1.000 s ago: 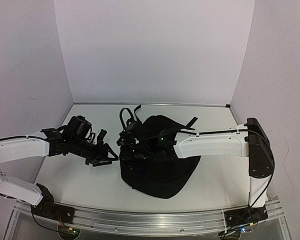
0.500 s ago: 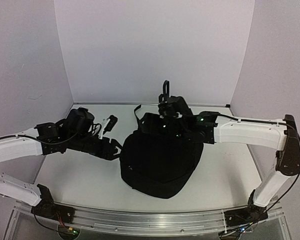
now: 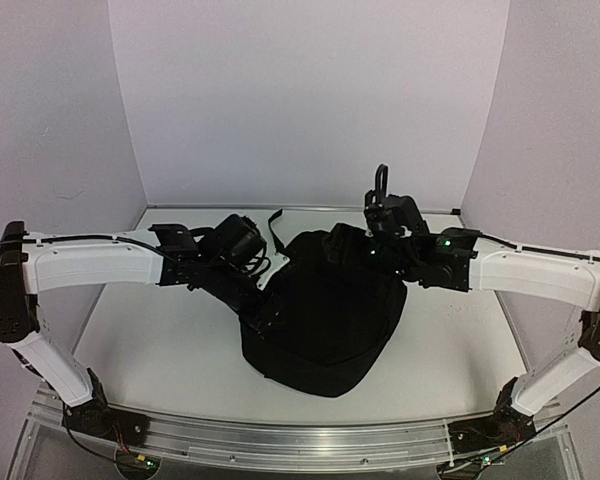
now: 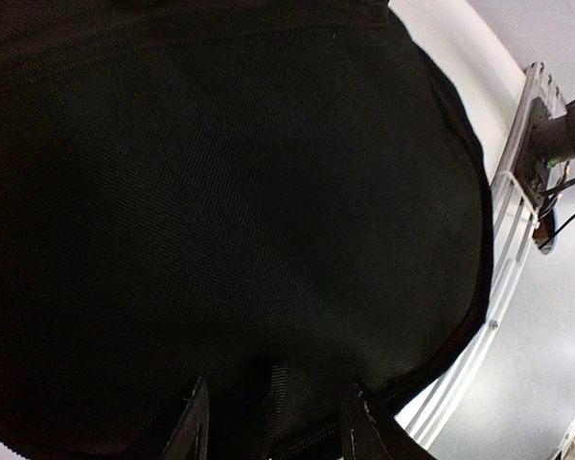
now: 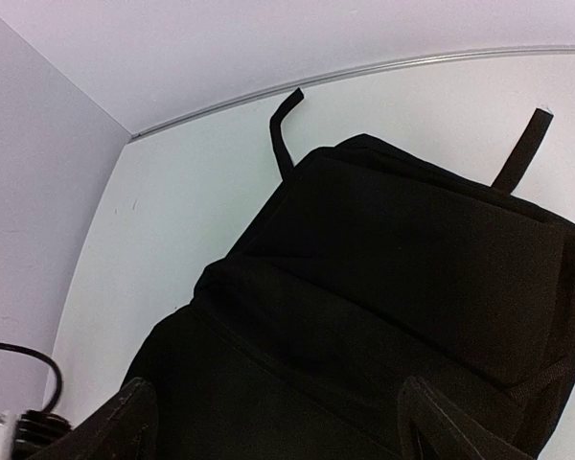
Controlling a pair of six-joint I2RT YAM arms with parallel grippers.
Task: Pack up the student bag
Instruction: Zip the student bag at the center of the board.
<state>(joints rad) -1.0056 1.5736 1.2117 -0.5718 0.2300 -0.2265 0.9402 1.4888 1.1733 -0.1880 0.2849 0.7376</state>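
Observation:
The student bag [image 3: 325, 320] is a large black backpack lying flat in the middle of the table. It fills the left wrist view [image 4: 220, 192] and most of the right wrist view [image 5: 383, 287]. My left gripper [image 3: 263, 305] is at the bag's left edge. In its own view the left gripper [image 4: 273, 426] is open and close over the fabric, with a webbing strap [image 4: 271, 398] between the fingers. My right gripper [image 3: 342, 247] is over the bag's far top end. In its own view the right gripper [image 5: 287, 422] is wide open and empty above the bag.
Two black strap ends [image 5: 286, 129] [image 5: 522, 149] lie on the white table beyond the bag's top. An aluminium rail [image 3: 300, 440] runs along the near edge and also shows in the left wrist view [image 4: 517, 240]. Lilac walls close the back and sides.
My right arm swung from the bag's left side up and right to its far top end. My left arm moved right, onto the bag's left edge. The bag's top straps were not shifted.

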